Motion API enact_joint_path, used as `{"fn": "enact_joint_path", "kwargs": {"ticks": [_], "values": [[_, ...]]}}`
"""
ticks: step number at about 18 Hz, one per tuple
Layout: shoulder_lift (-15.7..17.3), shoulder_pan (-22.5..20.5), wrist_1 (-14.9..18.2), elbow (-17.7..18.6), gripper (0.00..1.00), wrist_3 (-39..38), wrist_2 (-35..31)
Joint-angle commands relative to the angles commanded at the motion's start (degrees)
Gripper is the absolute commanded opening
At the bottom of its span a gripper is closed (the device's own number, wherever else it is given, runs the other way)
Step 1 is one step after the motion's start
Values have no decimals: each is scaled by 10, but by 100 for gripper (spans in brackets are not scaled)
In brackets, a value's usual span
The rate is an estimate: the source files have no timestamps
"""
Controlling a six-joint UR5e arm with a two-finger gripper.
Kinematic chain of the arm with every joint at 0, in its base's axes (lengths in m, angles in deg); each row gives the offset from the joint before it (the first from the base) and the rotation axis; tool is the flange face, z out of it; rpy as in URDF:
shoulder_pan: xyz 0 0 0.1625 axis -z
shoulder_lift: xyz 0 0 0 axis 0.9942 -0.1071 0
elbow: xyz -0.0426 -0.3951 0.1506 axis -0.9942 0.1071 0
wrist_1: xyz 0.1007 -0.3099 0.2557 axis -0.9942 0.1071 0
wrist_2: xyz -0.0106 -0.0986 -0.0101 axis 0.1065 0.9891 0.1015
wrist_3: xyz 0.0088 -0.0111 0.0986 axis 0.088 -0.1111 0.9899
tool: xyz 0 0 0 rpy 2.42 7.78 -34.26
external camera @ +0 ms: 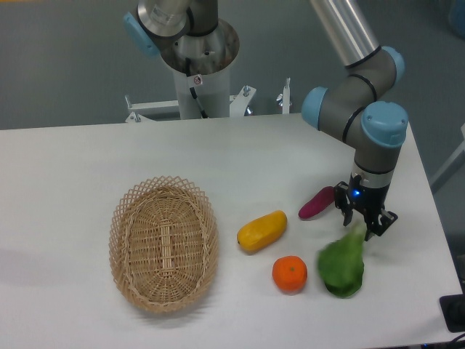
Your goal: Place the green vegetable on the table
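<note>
The green vegetable [341, 266], with dark green leaves and a pale stem, lies on the white table [87, 167] at the front right, to the right of the orange. Its stem end points up and back toward my gripper [365, 222]. The gripper hangs at a slight tilt just above that stem end. Its fingers are spread wider than the stem and do not seem to clamp it.
An oval wicker basket [164, 242] sits at the front left. A yellow oblong vegetable [262, 230], an orange [290, 274] and a small purple eggplant piece [317, 203] lie between the basket and the gripper. The table's right edge is close to the gripper.
</note>
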Motion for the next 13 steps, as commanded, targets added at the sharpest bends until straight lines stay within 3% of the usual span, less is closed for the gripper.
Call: {"fn": "enact_joint_path", "kwargs": {"ticks": [6, 13], "values": [[35, 2, 1, 0, 100, -38, -2], [115, -14, 11, -11, 100, -41, -33]]}}
